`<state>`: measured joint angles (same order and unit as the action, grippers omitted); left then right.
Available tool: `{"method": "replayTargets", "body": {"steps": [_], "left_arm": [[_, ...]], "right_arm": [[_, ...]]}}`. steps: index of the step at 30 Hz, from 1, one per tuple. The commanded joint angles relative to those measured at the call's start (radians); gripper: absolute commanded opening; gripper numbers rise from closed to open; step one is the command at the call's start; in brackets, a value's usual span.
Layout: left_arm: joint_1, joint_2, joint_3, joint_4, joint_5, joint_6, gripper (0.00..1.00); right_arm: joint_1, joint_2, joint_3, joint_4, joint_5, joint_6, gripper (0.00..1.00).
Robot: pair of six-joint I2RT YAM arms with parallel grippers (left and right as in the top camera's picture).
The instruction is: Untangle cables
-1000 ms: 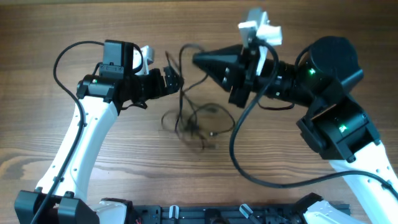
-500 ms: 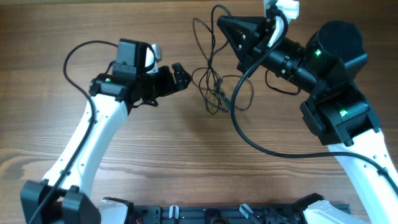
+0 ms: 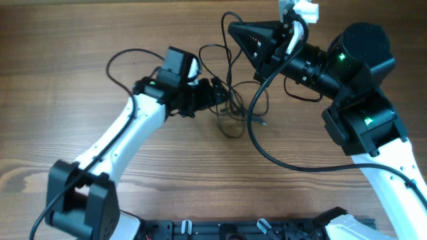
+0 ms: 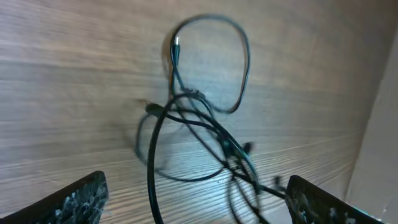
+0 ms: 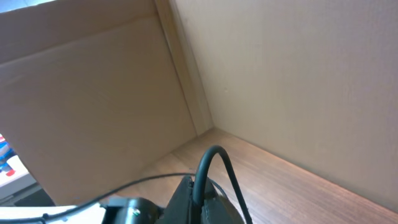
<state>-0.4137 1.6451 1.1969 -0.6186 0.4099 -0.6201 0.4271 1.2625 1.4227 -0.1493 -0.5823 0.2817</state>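
The cables (image 3: 235, 112) are a loose tangle of thin dark loops hanging above the wooden table, just right of centre. One strand rises to my right gripper (image 3: 233, 29), which is shut on the cable; in the right wrist view a cable loop (image 5: 212, 157) arches up out of the shut right gripper (image 5: 207, 190). My left gripper (image 3: 219, 95) sits at the tangle's left edge. In the left wrist view the left gripper (image 4: 196, 190) stands open wide, with strands of the cables (image 4: 202, 121) running between its fingers. A small plug end (image 4: 176, 43) shows farther out.
The right arm's own thick black cable (image 3: 267, 157) sweeps across the table right of the tangle. Cardboard walls (image 5: 93, 93) enclose the table's far side. A black rail (image 3: 233, 230) lies along the near edge.
The right gripper moved toward the far edge, dragging the tangle to the right. The left arm swung right, bringing its open gripper to the tangle.
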Motion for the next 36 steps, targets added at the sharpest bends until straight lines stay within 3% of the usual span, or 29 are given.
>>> {"method": "replayTargets", "body": {"steps": [1, 2, 4, 7, 8, 13, 16, 19, 26, 31, 36], "left_arm": [[-0.039, 0.064, -0.002, 0.018, 0.008, -0.099, 0.76], [-0.051, 0.072, -0.002, 0.025, 0.009, -0.100, 0.59], [-0.084, 0.079, -0.002, 0.029, 0.008, -0.100, 0.35], [-0.125, 0.079, -0.002, 0.037, 0.009, -0.100, 0.17], [-0.139, 0.079, -0.002, 0.043, 0.008, -0.100, 0.04], [-0.046, 0.079, -0.002, 0.034, -0.037, -0.091, 0.04], [0.161, 0.079, -0.002, -0.045, -0.037, -0.079, 0.04], [0.444, 0.079, -0.002, -0.148, -0.037, 0.039, 0.04], [0.877, 0.079, -0.002, -0.236, -0.032, 0.172, 0.04], [1.020, 0.079, -0.002, -0.235, -0.018, 0.171, 0.04], [1.039, 0.079, -0.002, -0.230, -0.025, 0.172, 0.04]], "right_arm": [[0.000, 0.005, 0.007, 0.013, 0.008, -0.019, 0.04], [0.000, 0.005, 0.007, 0.013, 0.009, -0.020, 0.04], [0.000, 0.005, 0.007, 0.013, 0.019, -0.020, 0.04], [0.000, 0.005, 0.007, 0.012, 0.035, -0.020, 0.04], [0.000, 0.005, 0.007, 0.008, 0.035, -0.021, 0.04], [-0.020, 0.002, 0.007, -0.059, 0.069, -0.061, 0.04], [-0.099, -0.004, 0.007, -0.151, 0.129, -0.077, 0.04], [-0.250, -0.004, 0.007, -0.230, 0.134, -0.077, 0.04], [-0.542, -0.004, 0.007, -0.343, 0.169, -0.071, 0.04], [-0.730, -0.004, 0.007, -0.448, 0.334, -0.008, 0.04], [-0.893, -0.004, 0.007, -0.511, 0.447, 0.084, 0.04]]}}
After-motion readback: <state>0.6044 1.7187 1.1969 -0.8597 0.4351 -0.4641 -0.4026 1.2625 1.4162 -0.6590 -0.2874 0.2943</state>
